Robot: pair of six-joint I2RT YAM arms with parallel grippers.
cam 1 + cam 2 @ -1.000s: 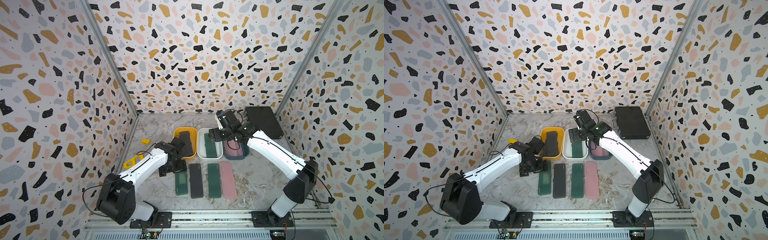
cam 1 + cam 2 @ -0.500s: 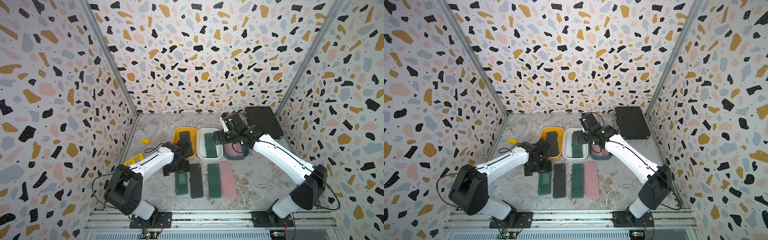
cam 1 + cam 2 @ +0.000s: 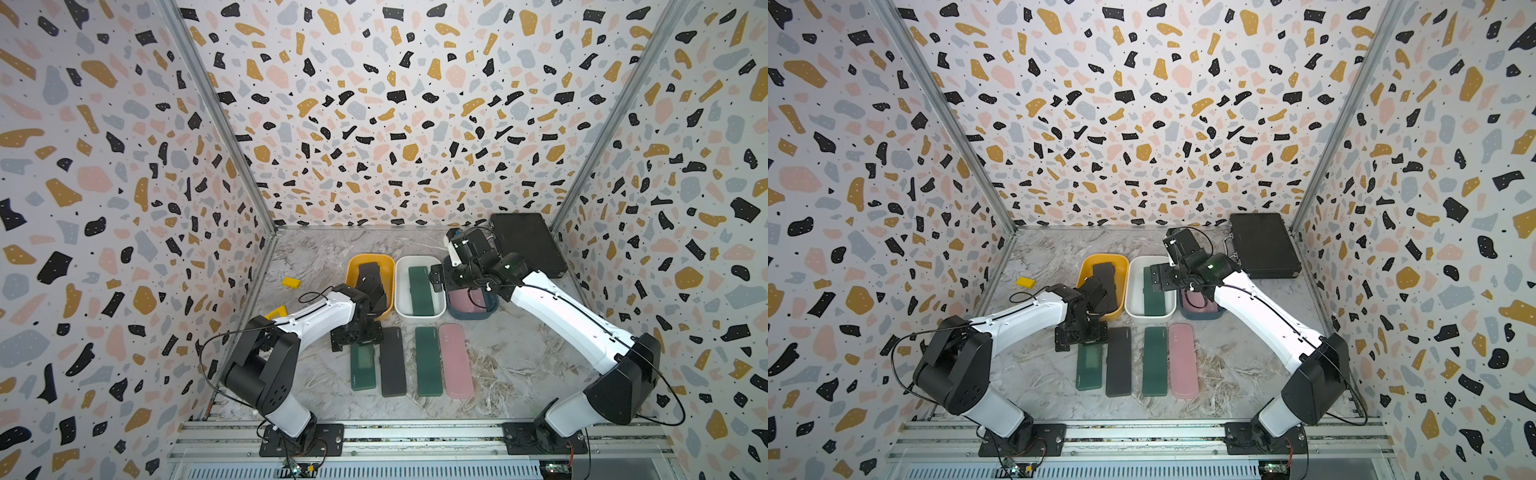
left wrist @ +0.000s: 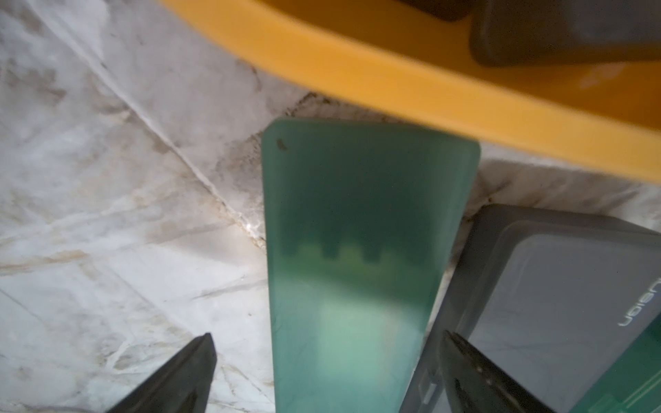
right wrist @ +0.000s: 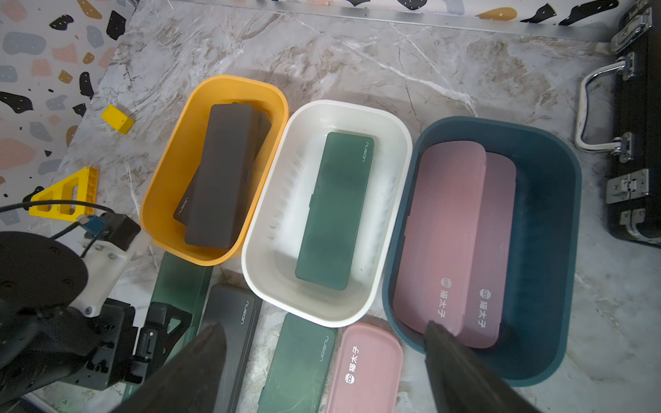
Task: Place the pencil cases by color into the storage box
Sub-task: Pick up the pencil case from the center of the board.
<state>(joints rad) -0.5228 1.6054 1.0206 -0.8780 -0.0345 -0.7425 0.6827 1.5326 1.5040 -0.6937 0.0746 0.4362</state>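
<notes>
Several pencil cases lie in a row on the table: green (image 3: 363, 365), black (image 3: 392, 361), green (image 3: 428, 360), pink (image 3: 456, 359). My left gripper (image 4: 326, 336) hangs open over the far end of the leftmost green case (image 4: 357, 221), one finger on each side, not touching it. My right gripper (image 5: 324, 325) is open and empty above the storage boxes. The yellow box (image 5: 168, 171) holds two black cases (image 5: 221, 171). A single green case (image 5: 338, 211) lies in the white box (image 5: 272, 200). Two pink cases (image 5: 443, 232) lie in the dark blue box (image 5: 551, 250).
A large black briefcase (image 3: 525, 243) lies at the back right, close behind the right wrist. A small yellow block (image 3: 291, 282) and a yellow triangular piece (image 3: 276, 311) sit by the left wall. Patterned walls close in three sides.
My left gripper has slid right, from beside the row to over the leftmost green case's far end. The right arm has shifted slightly right above the boxes, jaws still open.
</notes>
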